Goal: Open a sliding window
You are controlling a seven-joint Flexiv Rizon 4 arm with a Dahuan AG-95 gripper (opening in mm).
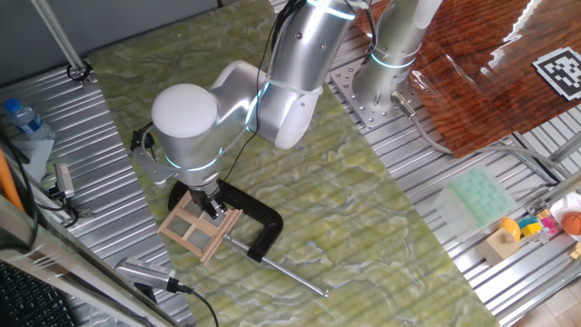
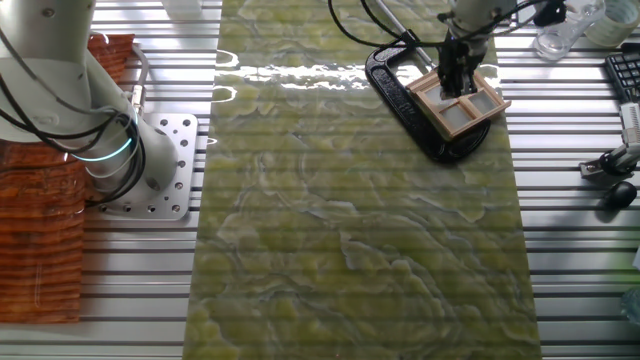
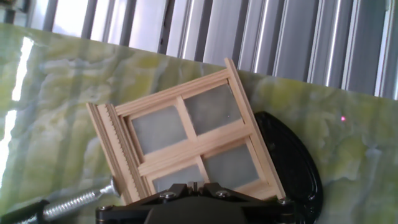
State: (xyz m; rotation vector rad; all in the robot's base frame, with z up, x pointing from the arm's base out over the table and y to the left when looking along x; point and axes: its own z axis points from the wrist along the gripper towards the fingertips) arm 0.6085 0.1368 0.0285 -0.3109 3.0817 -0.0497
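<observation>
The sliding window [image 1: 193,229] is a small tan wooden frame with four greyish panes. It lies flat on the green marbled mat, with one edge over a black C-clamp [image 1: 264,221]. My gripper [image 1: 211,205] points down onto the window's edge nearest the clamp, fingers together. In the other fixed view the gripper [image 2: 456,84] stands on the far part of the window [image 2: 465,110]. In the hand view the window [image 3: 186,144] fills the middle, tilted, and my shut gripper [image 3: 196,185] sits at its lower rail. Whether the fingertips pinch any wood is hidden.
The clamp's steel screw rod [image 1: 292,273] runs toward the mat's front edge. A water bottle [image 1: 24,118] and a handheld tool [image 1: 145,272] lie on the metal slats at left. A green tray [image 1: 479,200] and toys [image 1: 536,227] sit at right. The arm's base [image 2: 140,170] is bolted beside the mat.
</observation>
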